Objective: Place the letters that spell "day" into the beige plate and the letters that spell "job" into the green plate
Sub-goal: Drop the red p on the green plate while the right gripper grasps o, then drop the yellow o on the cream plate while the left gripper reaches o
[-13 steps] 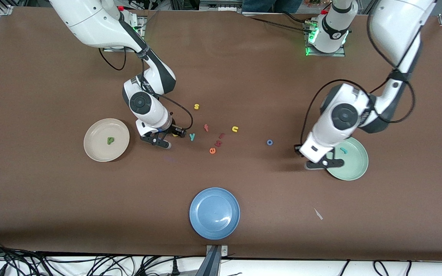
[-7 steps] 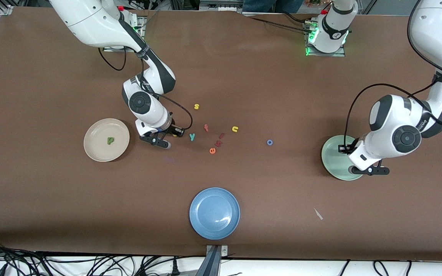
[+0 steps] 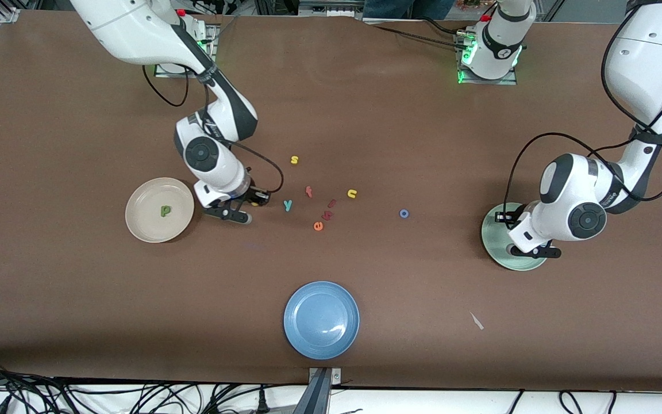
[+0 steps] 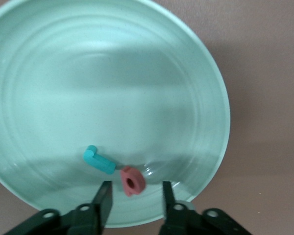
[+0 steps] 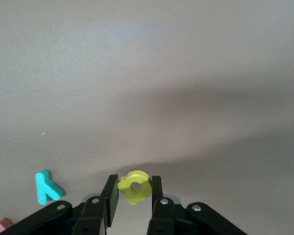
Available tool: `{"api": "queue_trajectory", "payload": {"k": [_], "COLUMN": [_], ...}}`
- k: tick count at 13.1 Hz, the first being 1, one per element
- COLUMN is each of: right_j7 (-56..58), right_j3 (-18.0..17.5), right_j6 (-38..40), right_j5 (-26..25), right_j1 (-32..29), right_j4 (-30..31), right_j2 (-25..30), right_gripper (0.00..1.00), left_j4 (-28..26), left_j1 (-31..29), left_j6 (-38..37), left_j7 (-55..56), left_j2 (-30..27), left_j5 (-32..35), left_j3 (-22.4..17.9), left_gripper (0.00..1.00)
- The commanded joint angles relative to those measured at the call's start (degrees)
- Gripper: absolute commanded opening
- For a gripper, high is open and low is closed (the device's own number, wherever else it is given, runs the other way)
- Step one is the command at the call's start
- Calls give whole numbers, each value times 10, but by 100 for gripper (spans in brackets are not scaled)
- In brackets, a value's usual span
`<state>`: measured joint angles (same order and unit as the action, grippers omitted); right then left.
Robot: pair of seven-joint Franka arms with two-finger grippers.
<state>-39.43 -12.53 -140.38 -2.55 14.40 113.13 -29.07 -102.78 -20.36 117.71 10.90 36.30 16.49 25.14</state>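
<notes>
The right gripper (image 5: 132, 196) pinches the yellow "a" (image 5: 135, 186) beside the beige plate (image 3: 141, 229), due there next, while the left gripper (image 4: 133, 198), parted, hangs over the green plate (image 4: 206, 98), salmon "b" (image 4: 132, 180) dropped.

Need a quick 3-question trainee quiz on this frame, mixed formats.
1. True or false: the salmon-red "b" lies in the green plate beside the teal "j".
2. Which letter is the right end effector shut on? A) teal "y" B) yellow "a" C) blue "o"
3. Fill in: the dark green "d" lies in the ___ plate.

Key: 1 true; 2 B; 3 beige. The left end effector, open, is over the green plate.
</notes>
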Motion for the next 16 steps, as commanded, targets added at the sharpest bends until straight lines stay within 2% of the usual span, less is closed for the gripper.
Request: {"api": "queue_trajectory", "payload": {"k": [1,3,6,8,10,11,13,16], "right_j7": [93,166,273,324,335,333,328,326], "right_j3": [9,20,60,86,92,92,92,92], "right_j6": [58,105,164,167,158,158,157,157], "right_j5": [0,0,0,4,9,10,13,19], "right_j1": [-34,-65,-90,-96,-97,-97,-97,-97], "right_j4": [8,10,13,18,27,27,27,27], "right_j2": [52,78,105,107,105,104,103,103], "right_gripper": [27,27,28,28,28,31,64,67], "left_j4": [27,50,57,88,115,117,109,115], "left_j1": [4,32,104,147,185,196,211,228], "left_j6": [-23,-39,-34,-34,-33,-22,52,59], "left_j7": [-3,51,206,273,339,354,383,393], "left_j2": [-24,-32,-26,2,45,61,82,102], "left_j5": [-25,-68,-70,-75,-74,-74,-67,-66], "left_j3": [3,19,40,40,40,39,37,31], "left_gripper": [100,100,100,100,100,100,100,100]}}
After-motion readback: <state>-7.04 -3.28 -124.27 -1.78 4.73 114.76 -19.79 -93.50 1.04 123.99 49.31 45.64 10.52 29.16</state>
